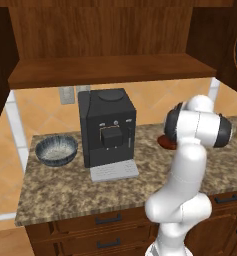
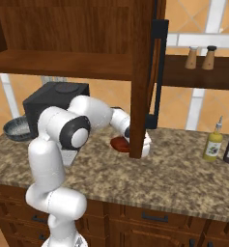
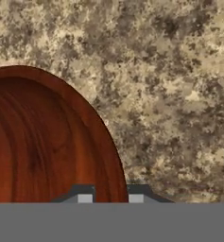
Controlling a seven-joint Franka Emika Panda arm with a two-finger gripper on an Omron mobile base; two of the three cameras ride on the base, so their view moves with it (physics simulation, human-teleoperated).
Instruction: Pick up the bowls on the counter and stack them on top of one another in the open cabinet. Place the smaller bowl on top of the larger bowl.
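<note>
At the bottom of the hand view the gripper (image 3: pixel 110 197) is straddling the red bowl's (image 3: pixel 42 142) rim, fingertips seemingly closed on it, though they are barely visible. That bowl is sitting on the counter (image 1: pixel 65 192) mid-right in the left base view, with the blue-grey bowl (image 1: pixel 56 149) at centre left beside the coffee machine (image 1: pixel 107 127); the cabinet (image 1: pixel 110 70) is spanning the top.

arm (image 1: pixel 190 165): glossy white rounded links | joints: dark grey-black bands | pincer (image 3: pixel 110 196): dark tips, pale pads
</note>
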